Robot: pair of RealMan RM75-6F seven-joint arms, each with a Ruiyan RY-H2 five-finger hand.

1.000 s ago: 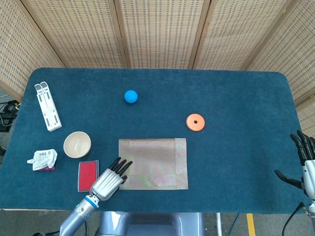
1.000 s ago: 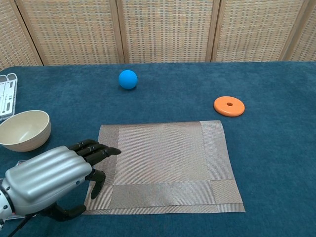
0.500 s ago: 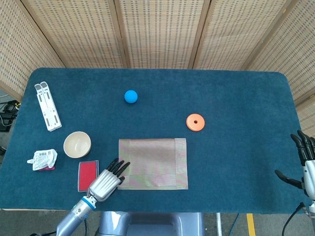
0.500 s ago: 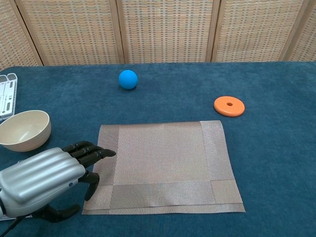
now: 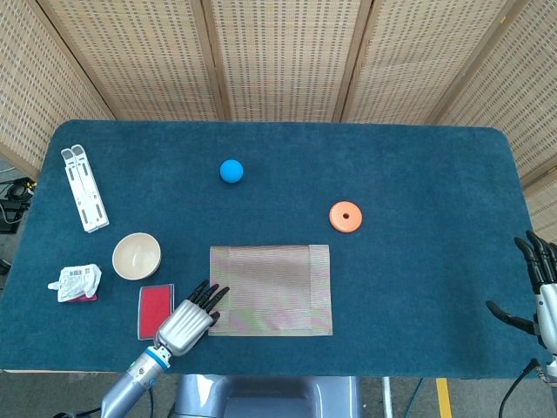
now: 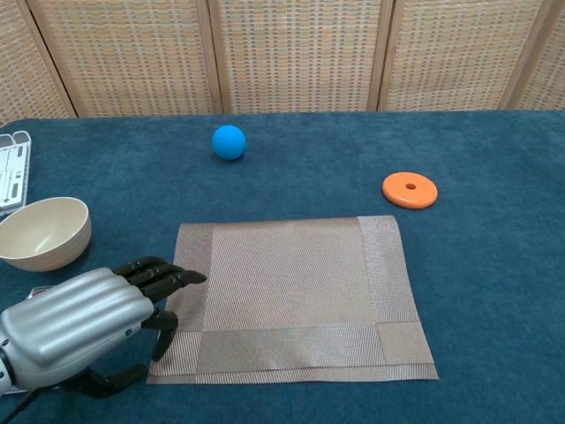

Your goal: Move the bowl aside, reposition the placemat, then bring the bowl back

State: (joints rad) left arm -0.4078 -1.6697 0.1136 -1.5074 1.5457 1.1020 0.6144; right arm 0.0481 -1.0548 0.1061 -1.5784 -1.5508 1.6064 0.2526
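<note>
**Left hand at the placemat's corner, bowl set aside**

The placemat (image 5: 271, 289) is seen flat at lower centre of the head view. Its lower left corner is overlapped by the fingertips (image 6: 181, 279) of the left hand (image 5: 190, 320), fingers extended and nothing grasped. The bowl (image 5: 137, 256) stands upright, off the mat, at the left, above a red card (image 5: 155, 310). The right hand (image 5: 541, 292) is seen at the lower right edge, fingers spread and empty.

The left hand (image 6: 75, 322) has a silver shell, black fingers (image 6: 163, 281) and a blue wrist ring
</note>
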